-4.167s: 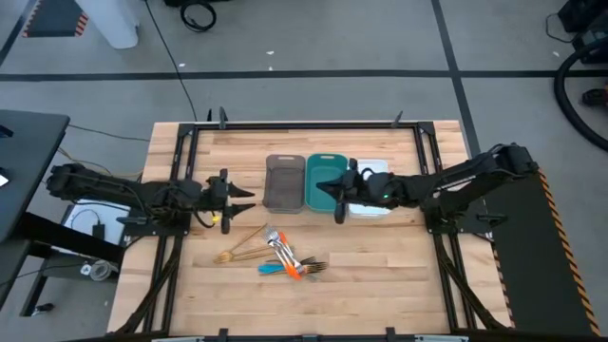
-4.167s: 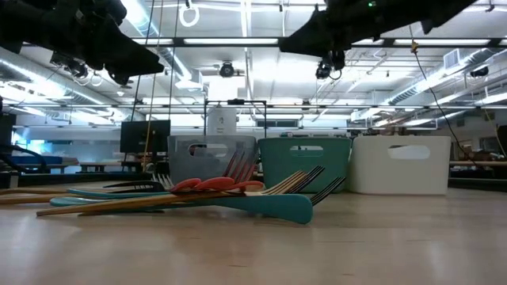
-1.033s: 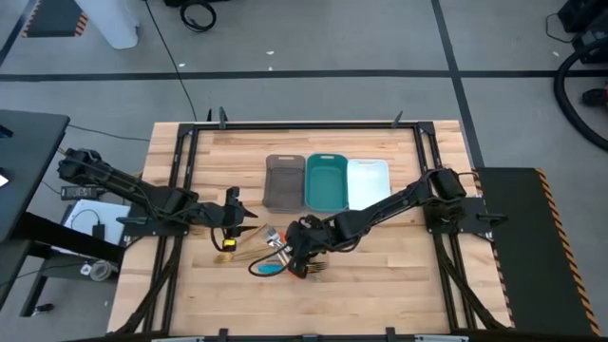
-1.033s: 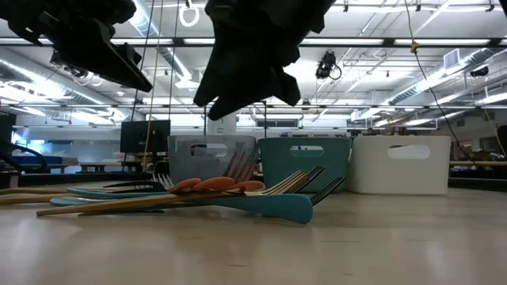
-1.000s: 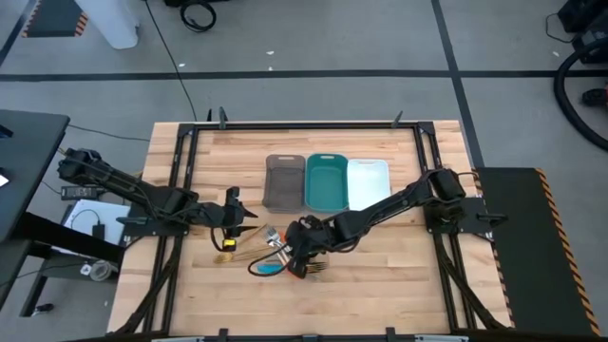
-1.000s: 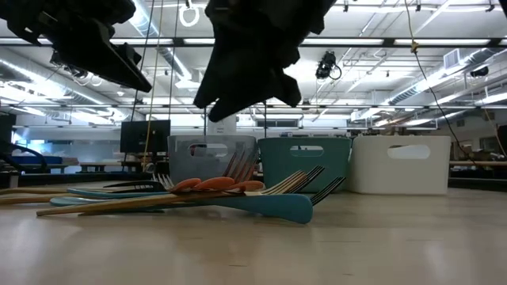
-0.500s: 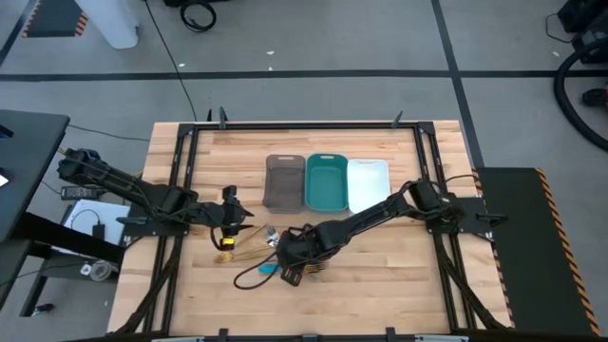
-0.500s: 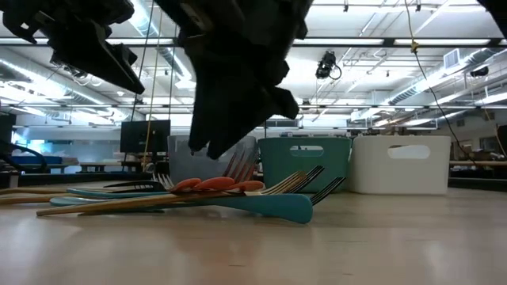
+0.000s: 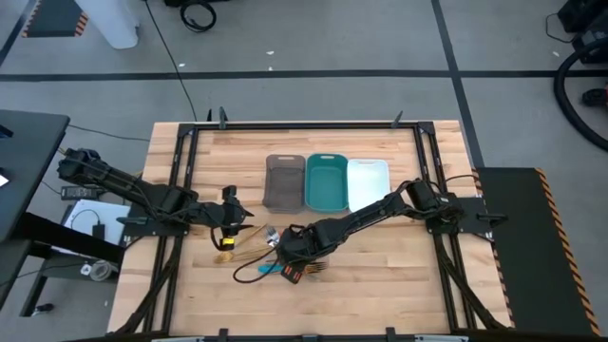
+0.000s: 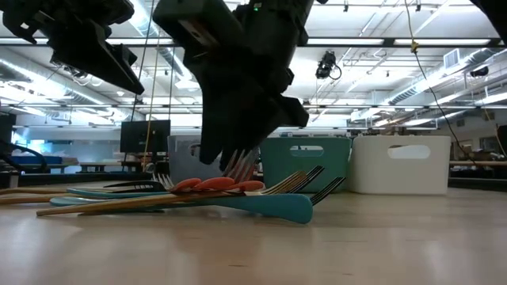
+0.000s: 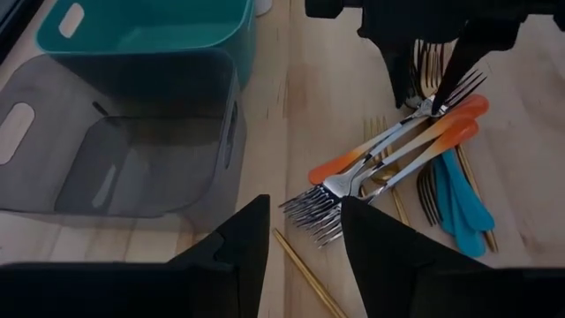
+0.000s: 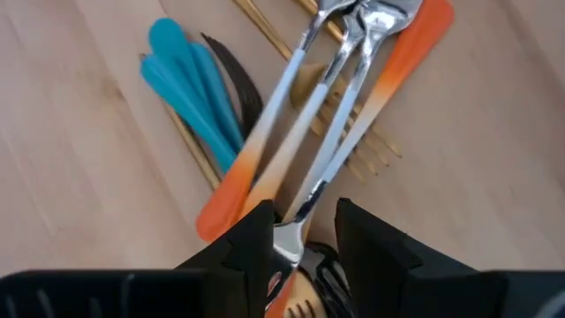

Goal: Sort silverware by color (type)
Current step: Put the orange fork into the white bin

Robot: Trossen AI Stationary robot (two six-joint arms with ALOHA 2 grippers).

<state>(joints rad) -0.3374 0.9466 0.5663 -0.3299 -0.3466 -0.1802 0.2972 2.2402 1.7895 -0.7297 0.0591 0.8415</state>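
**Sorting barely begun: trays bare, cutlery still heaped**

The three rectangular plastic trays (image 9: pixel 327 181), grey-brown, teal and white, look unfilled. The mixed pile of gold, orange-handled and blue-handled silverware (image 9: pixel 275 255) lies on the wooden table in front of them. The right gripper (image 12: pixel 296 231) straddles an orange-handled piece, fingers spread; the left gripper (image 11: pixel 305 237) hovers beside the pile, parted and empty.

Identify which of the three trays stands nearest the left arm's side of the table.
The grey-brown tray: it is the leftmost of the row, with the teal tray in the middle and the white tray farthest away.
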